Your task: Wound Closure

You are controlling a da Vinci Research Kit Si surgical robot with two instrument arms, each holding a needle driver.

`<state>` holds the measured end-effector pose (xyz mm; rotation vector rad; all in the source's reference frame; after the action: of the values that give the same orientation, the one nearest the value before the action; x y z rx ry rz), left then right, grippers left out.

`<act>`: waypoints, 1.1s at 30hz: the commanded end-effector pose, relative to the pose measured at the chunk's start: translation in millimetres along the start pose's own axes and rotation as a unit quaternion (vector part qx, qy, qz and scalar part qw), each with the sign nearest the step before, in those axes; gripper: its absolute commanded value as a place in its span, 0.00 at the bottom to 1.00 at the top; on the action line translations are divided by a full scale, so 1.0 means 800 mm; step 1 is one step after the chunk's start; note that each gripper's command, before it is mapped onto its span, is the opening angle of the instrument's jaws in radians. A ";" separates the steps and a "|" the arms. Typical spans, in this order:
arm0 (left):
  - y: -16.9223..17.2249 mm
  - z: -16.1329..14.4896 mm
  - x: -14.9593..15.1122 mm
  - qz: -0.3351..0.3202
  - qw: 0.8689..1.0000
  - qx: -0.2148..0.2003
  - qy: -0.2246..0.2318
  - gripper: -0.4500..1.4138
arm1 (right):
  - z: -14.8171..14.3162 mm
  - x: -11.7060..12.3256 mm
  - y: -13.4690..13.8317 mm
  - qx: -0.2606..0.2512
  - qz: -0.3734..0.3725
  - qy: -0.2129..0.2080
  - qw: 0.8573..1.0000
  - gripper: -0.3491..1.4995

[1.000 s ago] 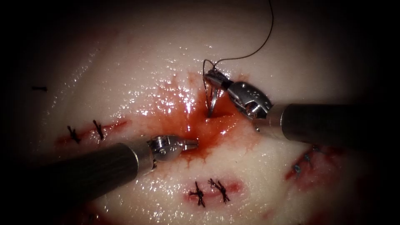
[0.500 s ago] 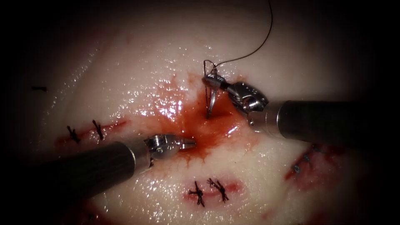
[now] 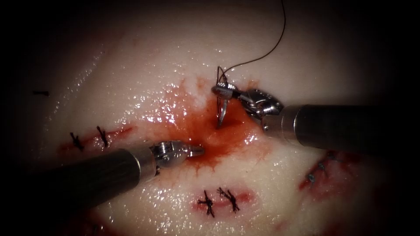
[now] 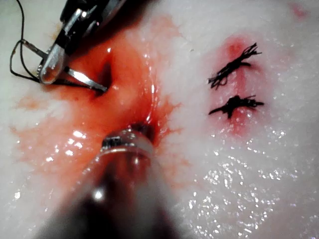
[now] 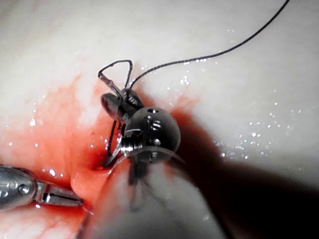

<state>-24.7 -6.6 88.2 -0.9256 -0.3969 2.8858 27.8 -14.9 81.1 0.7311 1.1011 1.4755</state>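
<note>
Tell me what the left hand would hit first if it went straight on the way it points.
Probably only the red fluid pooled in the cut; the left hand points right along the tissue, below the needle. Depth is unclear.

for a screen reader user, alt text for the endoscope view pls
The right tool holds the curved needle near its thread end, its tip down in the red, wet cut in the tissue. The left tool rests shut beside the cut, holding nothing; thread trails upward.

— Where do we find the needle (image 3: 222, 110)?
— Just right of frame centre, its tip in the cut (image 3: 218, 126), with the right tool (image 3: 224, 90) on its upper end.
— And the left tool (image 3: 194, 151)?
— Lower left of the cut, on the tissue (image 3: 144, 74); the thread (image 3: 273, 46) runs to the upper right.
</note>
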 end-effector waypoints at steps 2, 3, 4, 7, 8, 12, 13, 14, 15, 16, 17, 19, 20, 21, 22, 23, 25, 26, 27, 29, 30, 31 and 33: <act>-0.0001 0.0010 0.0000 0.001 1.000 -0.001 0.000 0.26 | 0.0014 -0.0013 0.0004 0.007 0.024 -0.007 1.000 0.00; -0.0001 0.0010 0.0000 0.001 1.000 -0.002 -0.001 0.26 | 0.0014 -0.0015 0.0006 0.008 0.034 -0.010 0.999 0.00; -0.0001 0.0009 -0.0001 0.001 1.000 -0.002 -0.001 0.26 | 0.0014 -0.0017 0.0008 0.009 0.042 -0.012 0.999 0.00; -0.0001 0.0007 -0.0003 0.002 1.000 -0.003 -0.003 0.26 | 0.0012 -0.0018 0.0018 0.020 0.070 -0.009 0.997 0.00; -0.0001 0.0007 -0.0003 0.002 1.000 -0.003 -0.002 0.26 | 0.0011 -0.0018 0.0021 0.023 0.081 -0.008 0.996 0.00; -0.0001 0.0006 -0.0004 0.000 1.000 -0.004 -0.004 0.26 | 0.0011 -0.0025 0.0022 0.050 0.130 0.000 0.990 0.00; -0.0001 0.0006 -0.0004 0.000 1.000 -0.004 -0.004 0.26 | 0.0011 -0.0027 0.0020 0.054 0.132 0.000 0.990 0.00; -0.0001 0.0006 -0.0004 0.000 1.000 -0.004 -0.004 0.26 | 0.0012 -0.0028 0.0019 0.057 0.134 0.001 0.989 0.00; -0.0001 0.0006 -0.0004 0.000 1.000 -0.004 -0.004 0.26 | 0.0012 -0.0029 0.0018 0.062 0.143 0.003 0.988 0.00; -0.0001 0.0006 -0.0004 0.000 1.000 -0.005 -0.005 0.26 | 0.0013 -0.0030 0.0016 0.064 0.146 0.001 0.987 0.00; -0.0001 0.0006 -0.0004 0.000 1.000 -0.005 -0.005 0.26 | 0.0013 -0.0031 0.0015 0.066 0.148 0.003 0.987 0.00; -0.0001 0.0005 -0.0005 0.000 1.000 -0.005 -0.005 0.26 | 0.0013 -0.0032 0.0012 0.070 0.157 0.001 0.985 0.00; -0.0001 0.0005 -0.0005 0.000 1.000 -0.005 -0.005 0.26 | 0.0012 -0.0034 0.0010 0.075 0.168 0.002 0.983 0.00; -0.0001 0.0005 -0.0005 0.000 1.000 -0.005 -0.005 0.26 | 0.0013 -0.0036 0.0007 0.077 0.186 0.001 0.980 0.00; -0.0001 0.0005 -0.0005 0.000 1.000 -0.005 -0.005 0.26 | 0.0013 -0.0036 0.0006 0.079 0.191 0.000 0.978 0.00; -0.0001 0.0005 -0.0005 0.000 1.000 -0.005 -0.005 0.26 | 0.0013 -0.0037 0.0005 0.078 0.200 -0.006 0.977 0.00; -0.0001 0.0005 -0.0005 0.000 1.000 -0.004 -0.007 0.26 | 0.0012 -0.0039 0.0003 0.076 0.213 -0.015 0.974 0.00; -0.0001 0.0005 -0.0006 0.001 1.000 -0.004 -0.007 0.26 | 0.0012 -0.0040 0.0003 0.075 0.219 -0.020 0.973 0.00; -0.0001 0.0005 -0.0006 0.001 1.000 -0.004 -0.007 0.26 | 0.0013 -0.0042 0.0003 0.078 0.229 -0.025 0.970 0.00; -0.0001 0.0005 -0.0007 0.001 1.000 -0.005 -0.008 0.26 | 0.0014 -0.0047 0.0001 0.082 0.235 -0.035 0.968 0.00; -0.0001 0.0004 -0.0007 0.001 1.000 -0.006 -0.008 0.26 | 0.0015 -0.0051 -0.0002 0.083 0.237 -0.038 0.967 0.00; -0.0002 0.0004 -0.0008 0.001 1.000 -0.006 -0.008 0.26 | 0.0016 -0.0053 -0.0004 0.084 0.239 -0.039 0.966 0.00; -0.0002 0.0005 -0.0009 0.002 1.000 -0.006 -0.009 0.26 | 0.0017 -0.0058 -0.0012 0.088 0.250 -0.048 0.963 0.00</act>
<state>-23.7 -6.6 88.2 -0.9022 -0.4160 2.8994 29.7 -18.9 80.8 1.2719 1.0211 1.7535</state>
